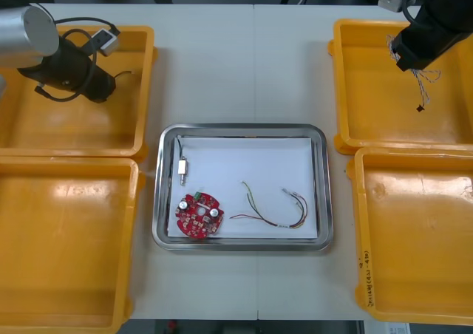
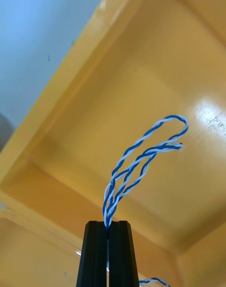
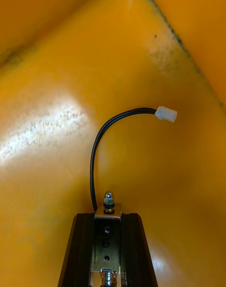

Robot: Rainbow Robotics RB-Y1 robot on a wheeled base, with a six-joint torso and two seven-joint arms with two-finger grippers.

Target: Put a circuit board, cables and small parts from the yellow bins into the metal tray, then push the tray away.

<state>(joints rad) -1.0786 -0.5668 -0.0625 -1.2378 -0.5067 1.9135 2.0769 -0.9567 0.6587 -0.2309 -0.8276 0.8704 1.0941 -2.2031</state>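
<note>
right gripper (image 1: 411, 59), front view: at 2 o'clock over the far right bin (image 1: 373, 105). the blue-white cable (image 1: 423, 86) dangles from it, seemingly clear of the bin floor.
left gripper (image 1: 109, 89): at 10 o'clock, low in the far left bin (image 1: 66, 127), with a black cable (image 1: 124, 74) curling beside it.
tray (image 1: 240, 129): centre, white inside. it holds the board (image 1: 198, 216) at its 7 o'clock, red-yellow cables (image 1: 273, 210) at 5 o'clock and a laid part (image 1: 182, 169) at 9 o'clock.
near bins: at 8 and 4 o'clock.
table (image 1: 222, 68): light, with a seam running 12 to 6 o'clock. the room beyond the far edge is dark and cannot be made out.

right wrist view: fingers (image 2: 96, 249) pinched together on the blue-white cable, which loops out past the tips. the bin floor lies beyond, apart from it.

left wrist view: fingers (image 3: 75, 249) clamped on a metal part (image 3: 107, 242), held apart by its width. the black cable arcs from the part to a white plug (image 3: 165, 113).

step, judged: both pick-ups are made and the carry to the tray is due.
next move calls for: lift until the trailing ends clear the bin walls, swing to centre, and release over the bare white patch at the tray's 1 o'clock. the arms should probably go in turn, since both converge there.
</note>
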